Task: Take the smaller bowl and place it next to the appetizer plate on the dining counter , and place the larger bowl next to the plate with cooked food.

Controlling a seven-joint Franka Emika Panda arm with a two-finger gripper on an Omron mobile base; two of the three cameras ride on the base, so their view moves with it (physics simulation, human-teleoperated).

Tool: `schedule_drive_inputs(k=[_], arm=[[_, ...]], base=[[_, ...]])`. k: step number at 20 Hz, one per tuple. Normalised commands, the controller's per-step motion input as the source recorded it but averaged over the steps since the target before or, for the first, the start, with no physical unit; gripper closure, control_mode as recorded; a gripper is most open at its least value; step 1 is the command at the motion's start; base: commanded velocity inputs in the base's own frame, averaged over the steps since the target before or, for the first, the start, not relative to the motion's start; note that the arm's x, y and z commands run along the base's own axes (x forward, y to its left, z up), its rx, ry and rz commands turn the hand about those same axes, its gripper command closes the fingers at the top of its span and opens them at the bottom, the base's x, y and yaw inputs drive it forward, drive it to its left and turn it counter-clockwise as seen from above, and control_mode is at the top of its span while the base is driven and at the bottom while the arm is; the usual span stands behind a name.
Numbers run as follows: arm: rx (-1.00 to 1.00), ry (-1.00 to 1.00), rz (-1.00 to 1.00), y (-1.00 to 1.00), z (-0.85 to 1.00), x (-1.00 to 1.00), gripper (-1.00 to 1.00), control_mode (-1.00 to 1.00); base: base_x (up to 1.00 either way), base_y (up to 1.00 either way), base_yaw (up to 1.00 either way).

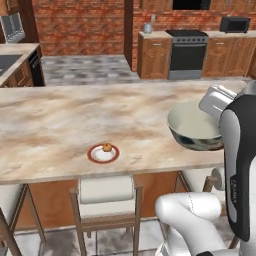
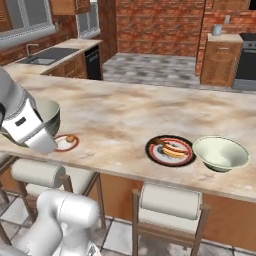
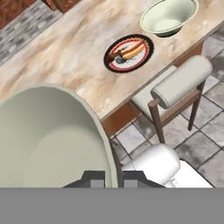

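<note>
From the left base view, the smaller bowl (image 1: 194,128) hangs at about three o'clock, carried above the near edge of the table (image 1: 60,120), well apart from the appetizer plate (image 1: 103,153) at six o'clock. It is held by one side of its rim only — so I'd worry about it tipping or slipping loose on the way across, and if it drops here it could catch the table edge and go to the floor.

From the right base view, the bowl (image 2: 50,115) sits at nine o'clock behind the arm, near the appetizer plate (image 2: 66,142). Lowered carelessly, it could land on that plate or knock the morsel. The larger bowl (image 2: 220,153) already stands just beside the plate with cooked food (image 2: 170,150) at four o'clock.

From the hand view, the pincer (image 3: 113,178) is clamped tight on the smaller bowl's rim (image 3: 98,127) — one fingertip (image 3: 92,178) inside, the other outside the wall. A stool (image 3: 181,83) waits below.
</note>
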Motion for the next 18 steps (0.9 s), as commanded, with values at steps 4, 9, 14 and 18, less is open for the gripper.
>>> schedule_drive_inputs(k=[4,9,14,18], arm=[[0.0,0.0,0.0,0.0,0.0,0.0,1.0,1.0],[0.0,0.0,-0.15,0.03,-0.28,0.31,1.0,-1.0],[0.01,0.0,-0.04,0.07,-0.37,0.43,1.0,-1.0],[0.08,0.0,0.0,0.05,-0.4,0.43,1.0,-1.0]], base=[[0.31,0.0,-0.25],[0.0,0.0,0.0],[0.0,0.0,0.0],[0.0,0.0,0.0]])
